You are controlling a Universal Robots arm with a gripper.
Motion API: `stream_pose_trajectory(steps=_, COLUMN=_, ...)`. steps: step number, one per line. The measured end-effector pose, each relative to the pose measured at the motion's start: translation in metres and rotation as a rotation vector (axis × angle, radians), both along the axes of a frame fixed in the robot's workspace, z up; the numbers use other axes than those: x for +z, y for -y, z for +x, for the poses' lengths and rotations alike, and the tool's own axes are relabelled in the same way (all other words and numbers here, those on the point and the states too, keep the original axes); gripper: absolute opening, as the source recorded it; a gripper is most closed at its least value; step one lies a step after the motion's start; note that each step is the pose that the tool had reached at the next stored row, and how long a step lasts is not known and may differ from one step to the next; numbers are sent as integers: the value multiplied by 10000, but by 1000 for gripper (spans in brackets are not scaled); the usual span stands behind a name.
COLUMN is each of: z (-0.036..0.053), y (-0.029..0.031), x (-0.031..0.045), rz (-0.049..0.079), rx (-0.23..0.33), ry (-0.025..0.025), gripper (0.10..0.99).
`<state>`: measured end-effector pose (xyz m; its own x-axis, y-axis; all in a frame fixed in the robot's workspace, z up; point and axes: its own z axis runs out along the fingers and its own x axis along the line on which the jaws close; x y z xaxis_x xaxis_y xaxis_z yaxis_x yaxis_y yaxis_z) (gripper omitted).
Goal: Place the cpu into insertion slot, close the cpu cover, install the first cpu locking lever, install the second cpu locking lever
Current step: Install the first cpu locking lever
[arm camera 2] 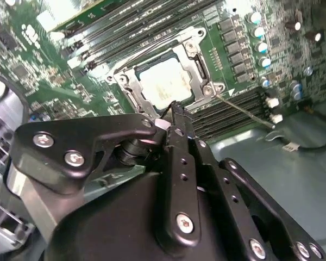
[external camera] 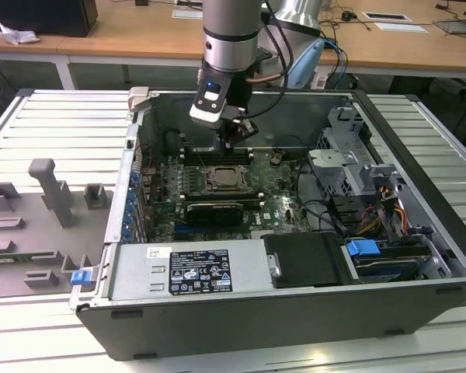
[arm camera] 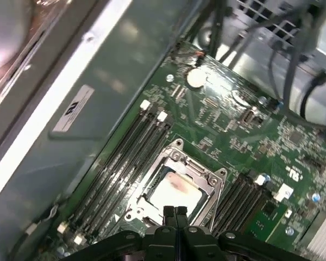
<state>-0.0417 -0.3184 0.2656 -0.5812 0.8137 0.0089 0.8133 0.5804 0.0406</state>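
The cpu (arm camera 2: 163, 81) lies flat in the insertion slot (external camera: 211, 186) amid the green motherboard (arm camera: 244, 136). The cpu cover (arm camera 2: 198, 62) is down around it, so the pale metal top shows through the window. The jaws are pressed together with nothing between them, their tips just above one edge of the socket in both wrist views. A thin wire locking lever (arm camera 2: 244, 109) slants away from a socket corner across the memory slots (arm camera 2: 233, 111) and looks unlatched. I judge the chip light and rigid but easily damaged, so it is best left alone. The cover is thin sheet metal that would bend if forced. The lever is springy, smooth wire and likely to slip, so it is best pushed near its free end. A black label (external camera: 198, 272) sits on the power supply box and a pale sticker (arm camera: 73, 109) on the case wall, but I cannot make out any wording on either.
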Motion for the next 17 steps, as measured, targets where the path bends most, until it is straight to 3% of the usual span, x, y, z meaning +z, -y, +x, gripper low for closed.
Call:
stream_pose_trajectory(steps=4, z=0, y=0, x=-3, rz=-2, rx=969, ry=-1, gripper=106)
stream_pose_trajectory(steps=8, z=0, y=0, x=-9, rz=-2, rx=1372, ry=-1, gripper=106)
stream_pose_trajectory(steps=11, z=0, y=0, x=-11, rz=0, rx=2455, ry=0, gripper=106)
stream_pose_trajectory(steps=17, z=0, y=0, x=-10, rz=-1, rx=3640, ry=0, gripper=106)
